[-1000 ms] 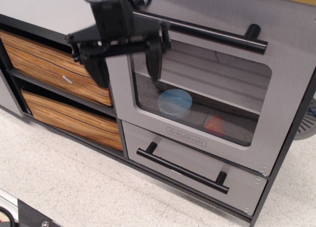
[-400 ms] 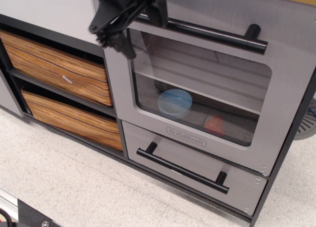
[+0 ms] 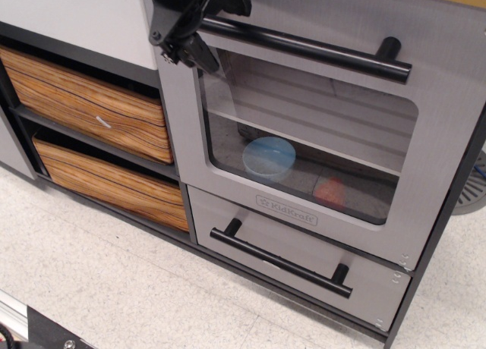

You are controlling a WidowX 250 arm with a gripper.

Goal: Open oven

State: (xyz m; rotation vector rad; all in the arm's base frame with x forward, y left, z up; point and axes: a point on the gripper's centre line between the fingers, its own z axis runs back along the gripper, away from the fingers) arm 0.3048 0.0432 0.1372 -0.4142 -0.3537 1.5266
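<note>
The black gripper (image 3: 199, 23) enters from the top edge of the view, left of centre, tilted so its fingers (image 3: 199, 53) angle down and to the right. Most of the arm is cut off. Whether the fingers are parted or closed is unclear.

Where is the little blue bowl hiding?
The blue bowl sits inside the oven, behind the door's clear window, toward its lower left, left of an orange thing and above the KidKraft logo.
</note>
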